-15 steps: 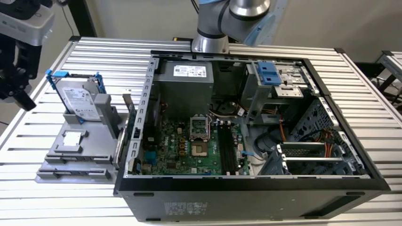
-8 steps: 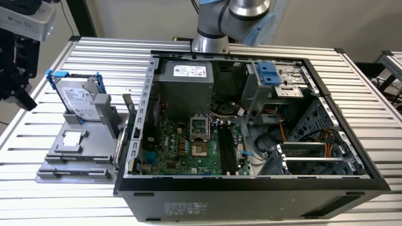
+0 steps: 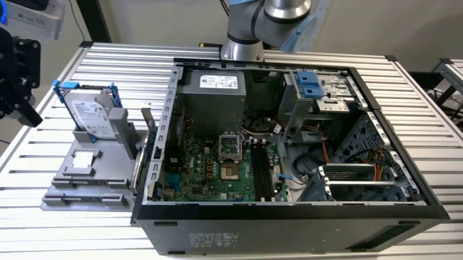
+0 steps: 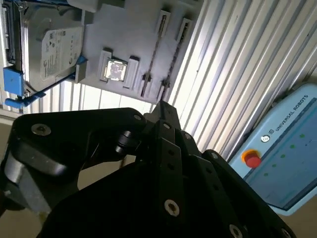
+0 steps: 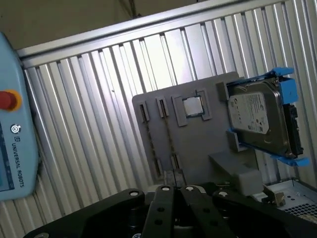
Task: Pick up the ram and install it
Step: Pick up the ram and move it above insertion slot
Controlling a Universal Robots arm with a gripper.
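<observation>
A grey fixture plate (image 3: 72, 176) lies on the slatted table to the exterior view's left of the open computer case (image 3: 289, 216). Two long clip holders on it each carry a thin dark strip seen edge-on, apparently ram sticks (image 5: 152, 141) (image 4: 155, 52). My black gripper (image 3: 29, 116) hangs high beyond the table's left edge, apart from the fixture. In both wrist views its fingertips (image 5: 174, 188) (image 4: 162, 106) meet with nothing between them. Long black motherboard slots (image 3: 261, 173) run beside the processor socket inside the case.
A silver hard drive in a blue-handled frame (image 3: 90, 114) stands upright on the fixture's far end, and a small square chip holder (image 5: 192, 106) sits beside the clip holders. A pale blue control pendant with a red button (image 4: 252, 159) lies at the table's edge. The arm's base (image 3: 242, 49) stands behind the case.
</observation>
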